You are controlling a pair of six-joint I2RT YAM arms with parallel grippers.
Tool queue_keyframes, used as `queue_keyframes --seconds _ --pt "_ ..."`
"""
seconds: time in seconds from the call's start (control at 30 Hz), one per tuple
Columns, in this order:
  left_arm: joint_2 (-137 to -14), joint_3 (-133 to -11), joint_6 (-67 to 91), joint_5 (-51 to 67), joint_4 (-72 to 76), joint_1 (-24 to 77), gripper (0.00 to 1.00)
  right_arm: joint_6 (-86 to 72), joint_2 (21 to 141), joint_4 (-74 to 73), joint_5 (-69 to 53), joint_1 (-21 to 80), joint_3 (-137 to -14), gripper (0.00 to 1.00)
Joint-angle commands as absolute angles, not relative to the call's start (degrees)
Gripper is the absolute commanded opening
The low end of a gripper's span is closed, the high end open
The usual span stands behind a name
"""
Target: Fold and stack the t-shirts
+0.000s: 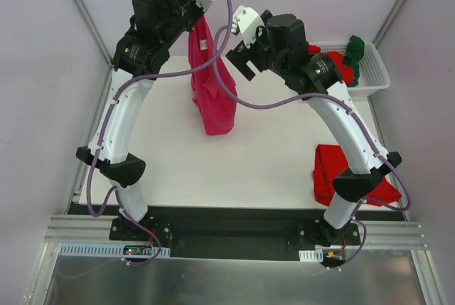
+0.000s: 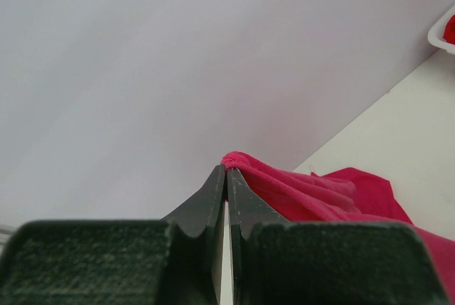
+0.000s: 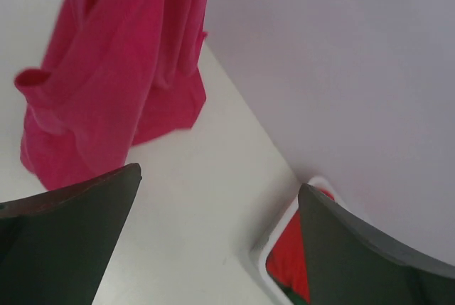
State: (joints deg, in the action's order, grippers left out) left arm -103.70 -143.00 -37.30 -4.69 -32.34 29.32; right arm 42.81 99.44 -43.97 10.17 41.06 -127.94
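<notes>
**Status, fold-and-stack run.**

- Left pincer (image 2: 227, 173): closed on a bunched edge of the magenta t-shirt (image 1: 212, 84). It holds the shirt up off the table (image 1: 270, 156) at about 12 o'clock in the top view. The shirt hangs in a long drape, and its lower end appears to rest on the table.
- Right pincer (image 3: 220, 177): jaws spread wide, nothing between them. It hovers just beside the hanging shirt, on its 3 o'clock side, apart from the cloth.
- Basket (image 1: 377, 77): at 2 o'clock, holding red cloth (image 1: 334, 63) and a dark green t-shirt (image 1: 353, 49), all crumpled. I cannot tell how many red shirts are in there.
- Red t-shirt (image 1: 328, 173): lies on the table at 4 o'clock, partly hidden by the right arm. It looks compact, but I cannot tell whether it is properly folded.

**Progress, my judgement:** early. At most one shirt is finished and set down. The magenta one is lifted but not spread or folded. The basket contents are untouched. No stack of two or more is visible.

**Left to do:** lay the magenta shirt flat, fold it, place it on the red one, then repeat for the shirts in the basket.
</notes>
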Motion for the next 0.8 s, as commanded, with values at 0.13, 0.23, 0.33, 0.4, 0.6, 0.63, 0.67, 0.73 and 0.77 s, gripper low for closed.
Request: queue_keyframes --seconds 0.13,0.23,0.33,0.4,0.6,0.63,0.67,0.73,0.77 --pt "-99.9 -144.7 -38.5 -7.4 -28.4 30.0 0.00 35.3 93.8 -23.5 1.8 43.2 -114.8 0.88" --pt "-98.7 -144.2 -37.7 -7.0 -28.2 30.0 0.00 32.2 93.8 -22.9 0.9 43.4 -112.0 0.86" --pt "-97.6 -145.0 -37.7 -7.8 -27.7 30.1 0.00 29.9 94.7 -22.6 -1.3 43.6 -110.9 0.79" --pt "-96.6 -145.2 -38.3 -8.4 -27.0 30.1 0.00 28.0 95.2 -21.8 -1.2 44.3 -111.5 0.77" --pt "-94.5 -143.2 -39.0 -9.8 -26.1 30.1 0.00 28.7 98.0 -17.3 1.6 48.0 -115.7 0.77" --pt "-94.3 -142.8 -38.9 -9.6 -26.2 30.0 0.00 29.2 98.3 -16.4 2.1 48.4 -117.2 0.77" --pt "-94.2 -142.7 -38.8 -9.4 -26.1 30.1 0.00 29.7 99.0 -15.7 2.4 49.0 -118.0 0.77" --pt "-94.5 -143.0 -38.8 -9.6 -26.1 30.1 0.00 31.3 99.7 -14.1 3.0 50.7 -120.2 0.78" --pt "-94.6 -143.1 -38.8 -9.7 -26.1 30.0 0.00 31.9 100.4 -13.5 3.4 51.9 -120.8 0.78"
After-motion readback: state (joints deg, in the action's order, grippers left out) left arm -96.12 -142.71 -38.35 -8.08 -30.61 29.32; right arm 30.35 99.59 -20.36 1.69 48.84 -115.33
